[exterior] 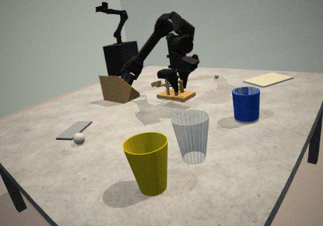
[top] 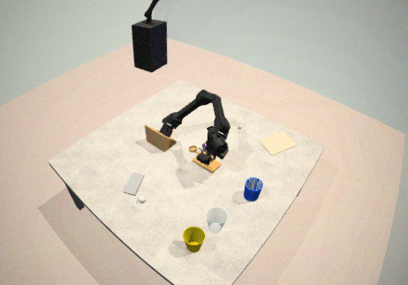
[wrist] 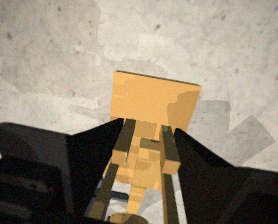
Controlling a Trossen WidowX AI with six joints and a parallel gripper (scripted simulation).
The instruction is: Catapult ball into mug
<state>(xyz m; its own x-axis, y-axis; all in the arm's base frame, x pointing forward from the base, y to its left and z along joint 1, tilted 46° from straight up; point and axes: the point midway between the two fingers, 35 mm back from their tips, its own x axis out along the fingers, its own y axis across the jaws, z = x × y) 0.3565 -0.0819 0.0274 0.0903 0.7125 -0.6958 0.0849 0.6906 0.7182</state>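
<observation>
So, biggest first: our black arm (top: 204, 97) (exterior: 148, 42) is bent over the catapult (top: 215, 166) (exterior: 185, 96) (wrist: 150, 100), and the gripper (exterior: 180, 92) (wrist: 148, 127) is about half open, clamped on the catapult's uprights. The blue mug (top: 253, 190) (exterior: 246, 105) stands upright, well apart from it, with the clear cup (top: 216, 219) (exterior: 191, 135) and yellow cup (top: 193, 241) (exterior: 150, 166) nearer the exterior camera. A white ball (top: 141, 198) (exterior: 79, 138) sits by the grey slab (top: 134, 183) (exterior: 77, 130), so it's not loaded.

What could bite us: if we turn the catapult with an off-centre grip, it might slip or twist and spoil the aim. Squeezing hard or lifting unevenly could tip the base, and a brush against the throwing arm might fire it early. No brands, labels or writing we can read anywhere.
</observation>
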